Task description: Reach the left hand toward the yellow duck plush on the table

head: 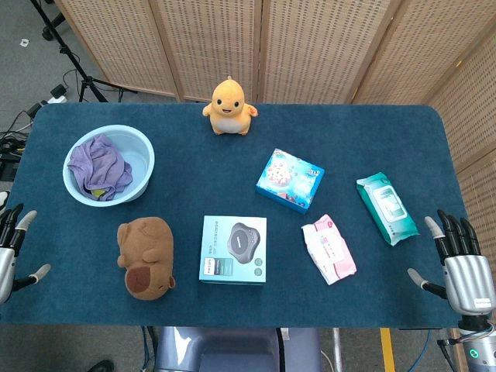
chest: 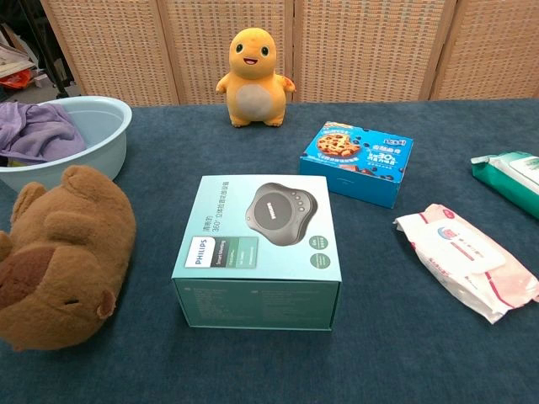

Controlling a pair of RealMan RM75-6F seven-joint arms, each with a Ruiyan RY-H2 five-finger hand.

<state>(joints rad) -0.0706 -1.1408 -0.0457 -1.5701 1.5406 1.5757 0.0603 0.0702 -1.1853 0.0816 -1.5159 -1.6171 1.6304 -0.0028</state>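
Note:
The yellow duck plush [head: 229, 107] [chest: 253, 77] stands upright at the far middle of the blue table, facing me. My left hand [head: 11, 252] hangs at the table's near left edge, fingers spread and holding nothing, far from the plush. My right hand [head: 460, 263] sits at the near right edge, likewise open and holding nothing. Neither hand shows in the chest view.
A light blue basin [head: 138, 147] [chest: 105, 126] with purple cloth sits back left. A brown capybara plush [head: 146, 256] [chest: 63, 252] lies near left. A teal boxed speaker [head: 233, 249] [chest: 257, 248], blue cookie box [head: 290, 180] [chest: 358, 162], pink wipes pack [head: 328, 248] [chest: 467, 259] and green wipes pack [head: 386, 208] [chest: 509, 172] spread rightward.

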